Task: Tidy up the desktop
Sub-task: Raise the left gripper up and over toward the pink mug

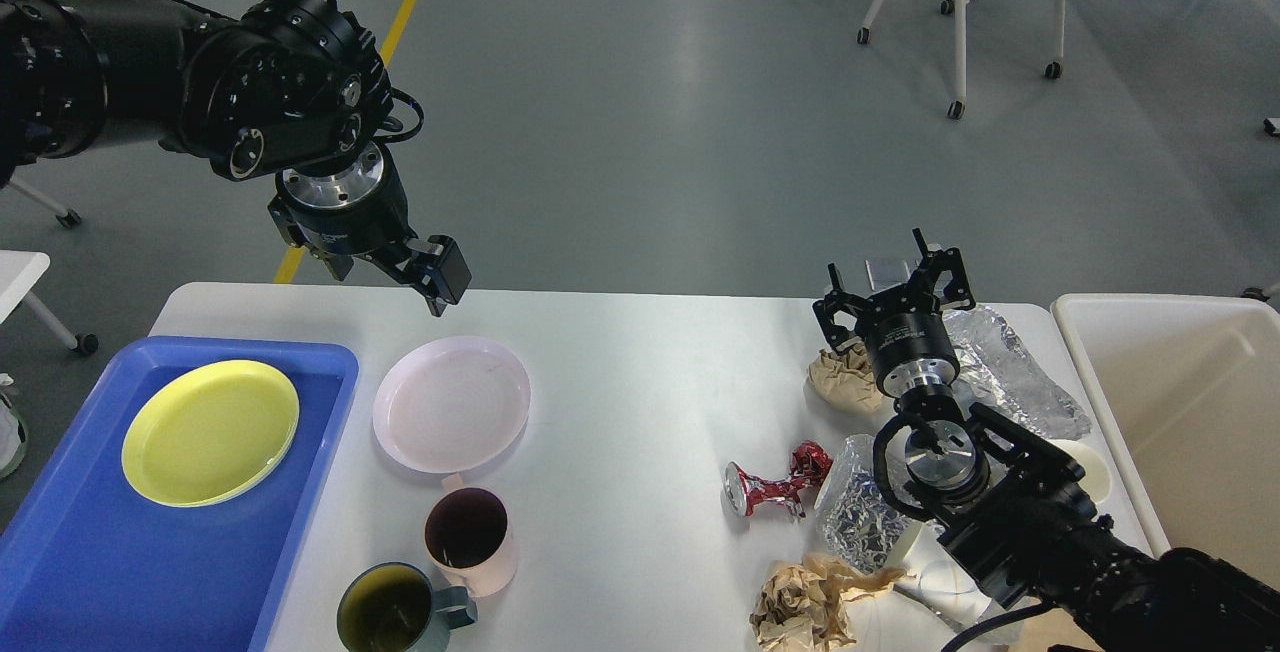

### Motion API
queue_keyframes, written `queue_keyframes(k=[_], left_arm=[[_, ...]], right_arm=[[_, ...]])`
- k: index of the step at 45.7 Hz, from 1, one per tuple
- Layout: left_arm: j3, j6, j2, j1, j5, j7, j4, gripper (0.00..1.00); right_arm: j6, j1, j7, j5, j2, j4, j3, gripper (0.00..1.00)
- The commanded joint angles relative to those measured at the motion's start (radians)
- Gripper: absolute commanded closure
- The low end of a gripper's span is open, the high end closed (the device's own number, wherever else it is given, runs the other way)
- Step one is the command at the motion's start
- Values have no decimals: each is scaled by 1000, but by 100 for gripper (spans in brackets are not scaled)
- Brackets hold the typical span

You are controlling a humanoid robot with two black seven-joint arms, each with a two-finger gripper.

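The white desktop (640, 372) holds dishes on the left and litter on the right. A pink plate (452, 402), a pink mug (470, 540) and a green mug (400, 612) stand left of centre. A crushed red can (775, 487), crumpled foil (1010, 377), a second foil wad (860, 517) and two brown paper wads (843, 379) (805, 607) lie on the right. My left gripper (385, 272) hangs open and empty above the pink plate's far edge. My right gripper (890, 290) is open and empty over the far brown paper wad and foil.
A blue tray (90, 552) at the left edge holds a yellow plate (210, 430). A cream bin (1180, 412) stands off the table's right end. A white round item (1092, 470) is partly hidden by my right arm. Chairs stand on the floor beyond.
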Motion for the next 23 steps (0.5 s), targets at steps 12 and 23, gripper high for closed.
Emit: queue_keyframes(k=[12, 23], left_arm=[[0, 0, 0, 0, 0, 0, 0, 0], [0, 0, -2, 6, 0, 0, 0, 0]], right_arm=[[0, 0, -2, 0, 1, 0, 0, 0], [0, 0, 0, 0, 1, 2, 0, 0]])
